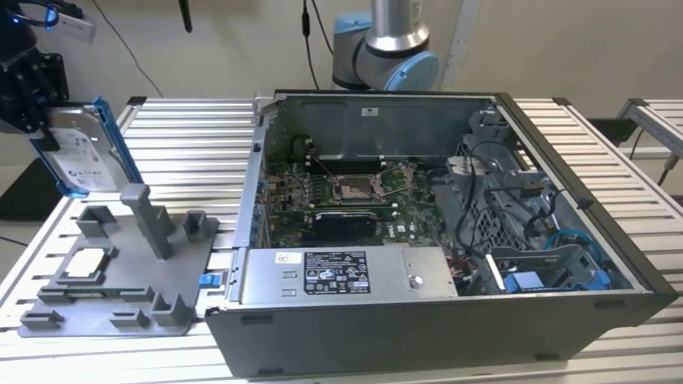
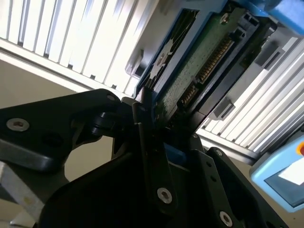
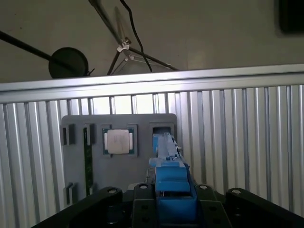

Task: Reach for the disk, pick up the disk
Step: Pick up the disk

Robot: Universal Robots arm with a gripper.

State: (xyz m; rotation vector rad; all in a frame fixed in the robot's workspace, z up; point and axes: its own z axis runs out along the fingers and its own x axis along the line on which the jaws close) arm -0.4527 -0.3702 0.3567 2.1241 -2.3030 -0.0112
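The disk (image 1: 80, 152), silver with a white label and a bright blue carrier, hangs on edge in the air at the exterior view's far left, above the grey fixture (image 1: 117, 280). My black gripper (image 1: 45, 132) is shut on its left side. In the second wrist view the disk's green circuit-board underside (image 2: 199, 66) runs out from between the black fingers (image 2: 148, 142). In the first wrist view the blue carrier edge (image 3: 168, 180) stands clamped in the gripper (image 3: 167, 204), over the fixture's empty slot (image 3: 161, 130).
The grey fixture holds a small silver square chip (image 1: 85, 264) and an upright post (image 1: 144, 216). An open computer case (image 1: 427, 224) stands to the exterior view's right of it on the slatted metal table (image 1: 192, 144). The arm's base (image 1: 385, 48) is behind the case.
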